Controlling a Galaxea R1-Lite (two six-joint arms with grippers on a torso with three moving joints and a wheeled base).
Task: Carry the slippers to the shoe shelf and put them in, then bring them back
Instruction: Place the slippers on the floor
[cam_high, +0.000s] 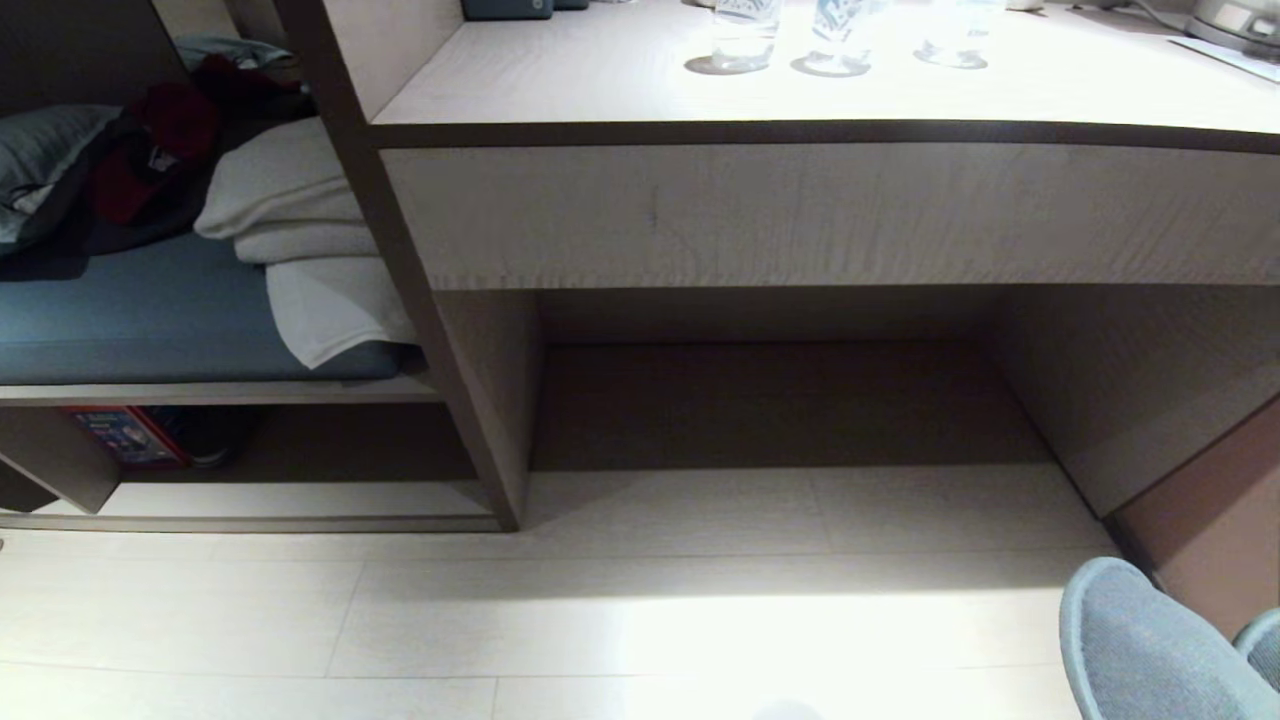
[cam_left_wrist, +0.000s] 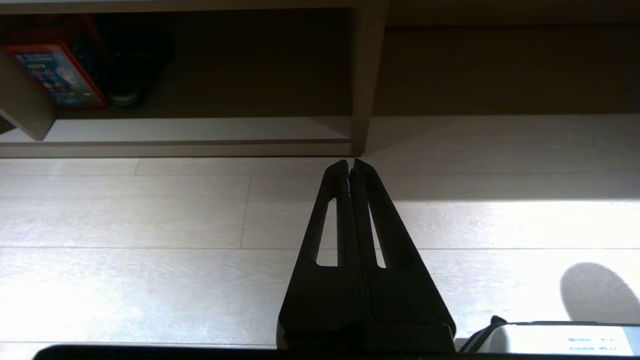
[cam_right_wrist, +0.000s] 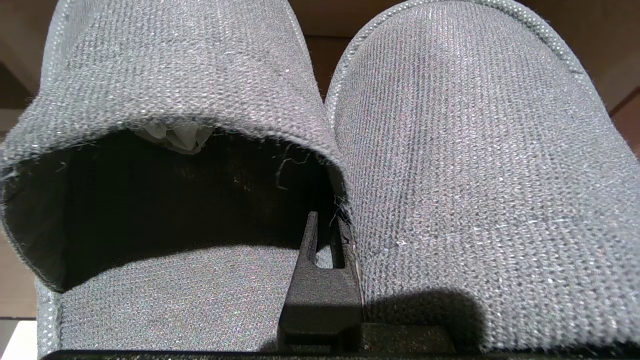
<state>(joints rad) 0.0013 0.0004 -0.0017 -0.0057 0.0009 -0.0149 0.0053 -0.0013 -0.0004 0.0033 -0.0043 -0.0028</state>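
The slippers (cam_high: 1150, 650), grey-blue fabric with a paler rim, show at the bottom right corner of the head view, above the pale floor. In the right wrist view they fill the picture side by side, one slipper (cam_right_wrist: 165, 75) with its dark opening toward me, the other slipper (cam_right_wrist: 475, 175) beside it. My right gripper (cam_right_wrist: 334, 222) is shut on the slippers where their inner edges meet; one finger sits inside the opening, the other is hidden. The shoe shelf (cam_high: 300, 500) is at the lower left. My left gripper (cam_left_wrist: 350, 162) is shut and empty, pointing toward the shoe shelf (cam_left_wrist: 190, 130).
A red and blue box (cam_high: 125, 437) and a dark object (cam_high: 205, 435) stand at the back left of the cubby. Above it lies a blue cushion (cam_high: 150, 310) with folded towels (cam_high: 290, 220) and clothes. The desk's knee recess (cam_high: 780, 400) is straight ahead, with glasses (cam_high: 745, 35) on the desk top.
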